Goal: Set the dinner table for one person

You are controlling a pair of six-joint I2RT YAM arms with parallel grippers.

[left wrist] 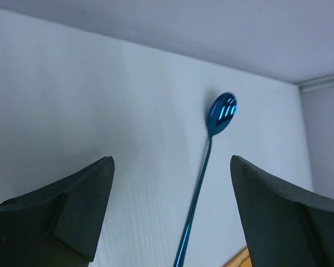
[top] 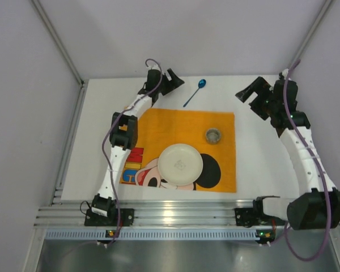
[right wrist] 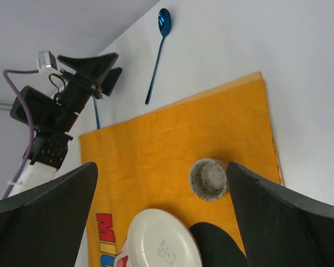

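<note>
Table (top: 255,170): white, plain, fills the floor of the enclosure. Arm bases sit at its near edge and everything else lies on it.

Orange cartoon placemat (top: 175,122): flat at table centre, a little toward the near side.

White plate (top: 180,164): on the near half of the placemat, looks empty.

Left gripper (top: 177,80): at the far edge of the table, just past the middle of the placemat's far edge. Jaws are spread wide with nothing between them. Its wrist view looks along the table at the spoon.

Right gripper (top: 248,99): far right, off the placemat's far-right corner and above bare table. Jaws are spread wide, holding nothing.

Small grey cup (top: 213,135): upright on the placemat's far-right part, apart from the plate.

Blue spoon (top: 194,95): lying on bare table just beyond the placemat's far edge, bowl pointing far-right, handle running back toward the placemat. It sits between the two grippers, nearer the left one.

Step, as I judge it: plate and cup are placed and the spoon and another blue utensil are off the mat, so this is the spoon pick, probably by the left arm.

Next move calls for dropping the left gripper low over the thin handle, fingers either side of it, then pinching it against the table. After that, carry it to the placemat beside the plate. The handle is slim and flat, so it could slip.
</note>
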